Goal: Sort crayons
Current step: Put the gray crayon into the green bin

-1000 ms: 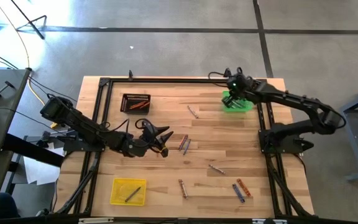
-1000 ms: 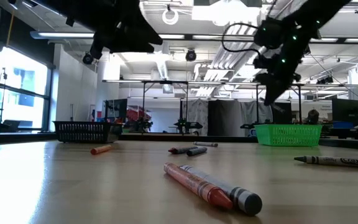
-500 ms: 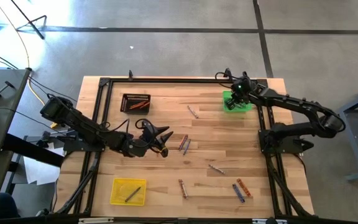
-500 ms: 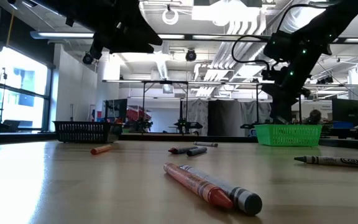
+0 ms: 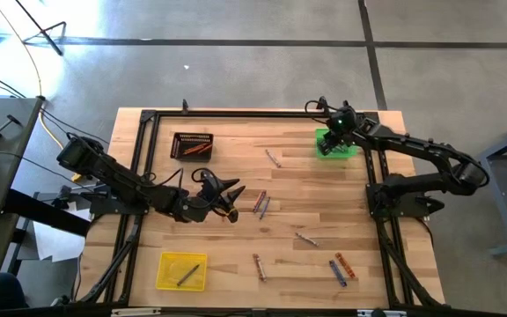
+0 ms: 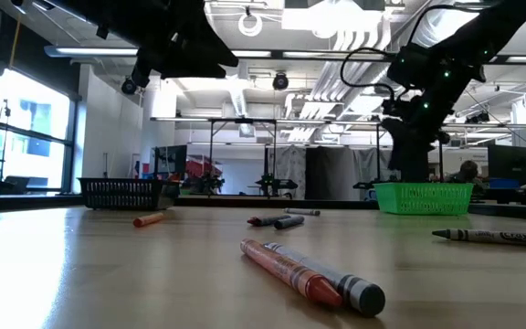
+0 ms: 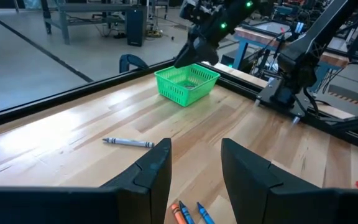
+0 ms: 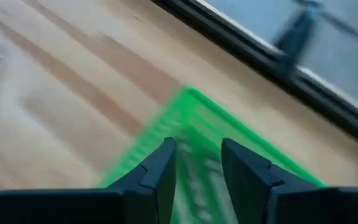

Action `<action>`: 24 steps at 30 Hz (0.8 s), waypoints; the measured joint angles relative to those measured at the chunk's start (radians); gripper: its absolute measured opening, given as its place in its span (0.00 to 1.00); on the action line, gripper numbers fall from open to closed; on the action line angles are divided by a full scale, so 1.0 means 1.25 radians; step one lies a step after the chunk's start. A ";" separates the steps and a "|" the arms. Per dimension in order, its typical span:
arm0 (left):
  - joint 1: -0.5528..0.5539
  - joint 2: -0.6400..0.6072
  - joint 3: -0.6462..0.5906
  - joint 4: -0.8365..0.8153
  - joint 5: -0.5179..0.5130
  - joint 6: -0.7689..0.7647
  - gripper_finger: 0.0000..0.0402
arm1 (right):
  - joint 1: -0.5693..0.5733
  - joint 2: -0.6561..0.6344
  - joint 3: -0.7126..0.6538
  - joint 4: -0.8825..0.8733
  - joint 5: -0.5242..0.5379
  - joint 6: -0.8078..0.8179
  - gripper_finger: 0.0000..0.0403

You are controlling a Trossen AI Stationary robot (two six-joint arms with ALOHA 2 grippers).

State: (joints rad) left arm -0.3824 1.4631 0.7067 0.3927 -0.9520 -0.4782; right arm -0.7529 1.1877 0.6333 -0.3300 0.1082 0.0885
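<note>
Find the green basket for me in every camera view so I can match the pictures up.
High view: green basket at the table's far right corner, under the right gripper.
Low view: basket right of centre, at the table's far edge.
Left wrist view: basket upper middle, beyond a grey crayon.
Right wrist view: basket fills the centre, behind the open fingers.
Shared landmark: the right arm hanging over the basket.

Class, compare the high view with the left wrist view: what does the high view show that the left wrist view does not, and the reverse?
Only the high view shows the yellow tray and the black tray. Only the left wrist view shows the left gripper from close up, fingers apart and empty. Both show the green basket with the right gripper over it, and a grey crayon lying on the table.
</note>
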 joint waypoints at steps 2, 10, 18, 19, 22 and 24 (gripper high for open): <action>0.000 0.000 0.000 0.000 0.000 0.000 0.31 | 0.009 0.000 0.008 0.025 -0.109 0.014 0.30; 0.002 0.000 0.000 0.000 -0.002 0.004 0.31 | 0.149 0.027 0.011 0.170 -0.224 0.042 0.31; 0.005 0.000 0.000 -0.001 -0.002 0.000 0.31 | 0.237 0.139 0.011 0.290 -0.176 0.058 0.31; 0.005 0.000 0.000 -0.001 -0.002 0.000 0.31 | 0.240 0.154 0.011 0.307 -0.176 0.064 0.31; 0.005 0.000 0.000 -0.001 -0.002 0.000 0.31 | 0.248 0.195 0.011 0.357 -0.176 0.077 0.31; 0.005 0.000 0.000 -0.001 -0.002 0.007 0.31 | 0.253 0.223 0.011 0.384 -0.176 0.080 0.31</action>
State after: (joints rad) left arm -0.3763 1.4631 0.7067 0.3920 -0.9539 -0.4692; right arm -0.4366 1.4661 0.6476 0.1507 -0.1115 0.1888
